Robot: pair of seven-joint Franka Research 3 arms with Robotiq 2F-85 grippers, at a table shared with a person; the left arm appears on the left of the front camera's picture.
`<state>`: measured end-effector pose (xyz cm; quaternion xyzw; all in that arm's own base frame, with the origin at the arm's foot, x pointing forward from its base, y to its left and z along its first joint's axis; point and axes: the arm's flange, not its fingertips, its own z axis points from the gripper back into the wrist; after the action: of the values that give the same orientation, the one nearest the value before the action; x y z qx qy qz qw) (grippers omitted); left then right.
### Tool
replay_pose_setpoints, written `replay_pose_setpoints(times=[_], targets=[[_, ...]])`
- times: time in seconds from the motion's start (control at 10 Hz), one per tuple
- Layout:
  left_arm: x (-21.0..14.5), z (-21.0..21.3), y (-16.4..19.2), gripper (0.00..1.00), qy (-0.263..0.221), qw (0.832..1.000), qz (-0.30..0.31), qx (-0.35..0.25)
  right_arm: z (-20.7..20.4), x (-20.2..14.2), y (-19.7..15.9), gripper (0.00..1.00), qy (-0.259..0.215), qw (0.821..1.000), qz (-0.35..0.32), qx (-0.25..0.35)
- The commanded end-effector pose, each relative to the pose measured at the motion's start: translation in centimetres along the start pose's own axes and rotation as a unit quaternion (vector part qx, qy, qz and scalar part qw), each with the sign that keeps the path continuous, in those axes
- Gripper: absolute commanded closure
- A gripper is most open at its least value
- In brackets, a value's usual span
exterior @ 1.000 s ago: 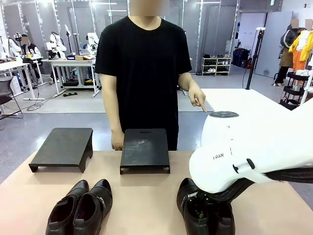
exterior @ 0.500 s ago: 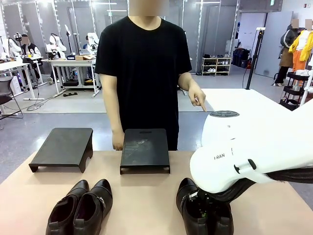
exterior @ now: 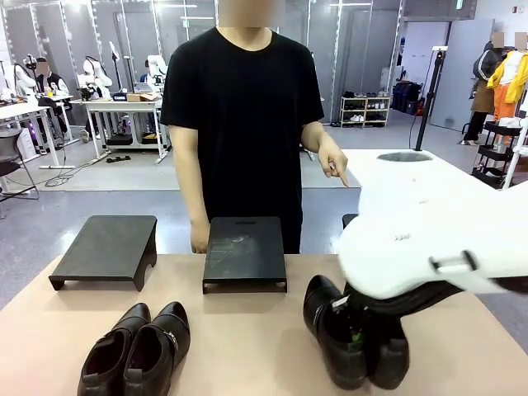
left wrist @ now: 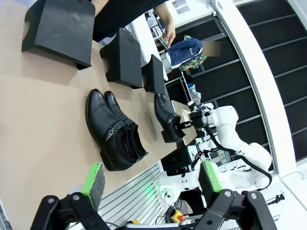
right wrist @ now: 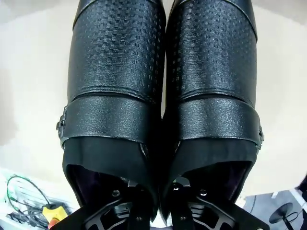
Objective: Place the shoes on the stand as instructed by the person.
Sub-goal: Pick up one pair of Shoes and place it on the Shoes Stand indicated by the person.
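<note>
Change: the right pair of black glossy leather dress shoes (exterior: 340,346) has been lifted from where it lay a second ago near the tan table's (exterior: 247,330) near right corner, toes tipped towards the far edge.
Right arm: its white body has swung up and to the right.
Right gripper (right wrist: 158,194): fingers pushed into the two shoe mouths, pinching the shoes' inner walls together.
Left gripper (left wrist: 151,178): jaws spread wide, green pads (left wrist: 93,179) well apart, gripping nothing.
Left pair of black glossy dress shoes (exterior: 136,351): unmoved, side by side at the near edge, left of middle.
Person's pointing hand (exterior: 334,165): as before, index finger aimed down beyond the far right edge.
Black flat-topped stands: left stand (exterior: 103,247) and middle stand (exterior: 245,252) along the far edge, third stand (left wrist: 153,74) to their right; no pair placed on any yet.
</note>
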<state>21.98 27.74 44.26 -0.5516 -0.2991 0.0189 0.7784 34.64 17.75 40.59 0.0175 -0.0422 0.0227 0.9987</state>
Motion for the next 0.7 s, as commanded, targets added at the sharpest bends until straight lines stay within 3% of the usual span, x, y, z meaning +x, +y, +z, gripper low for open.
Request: replay_pose_setpoints(times=[0.0,0.5,0.6], targets=[[-0.1,0.2,0.1,0.0,-0.002,1.0,-0.01,-0.009,3.6,-0.5,-2.3,1.0,-0.019,0.999,0.026,0.023],[-0.1,0.2,0.1,0.0,-0.002,1.0,-0.01,-0.009,6.8,-1.0,-3.9,1.0,-0.051,0.996,0.051,0.06],[-0.1,0.2,0.1,0.0,-0.002,1.0,-0.01,-0.009,5.9,-0.3,-3.7,1.0,-0.044,0.998,0.037,0.027]])
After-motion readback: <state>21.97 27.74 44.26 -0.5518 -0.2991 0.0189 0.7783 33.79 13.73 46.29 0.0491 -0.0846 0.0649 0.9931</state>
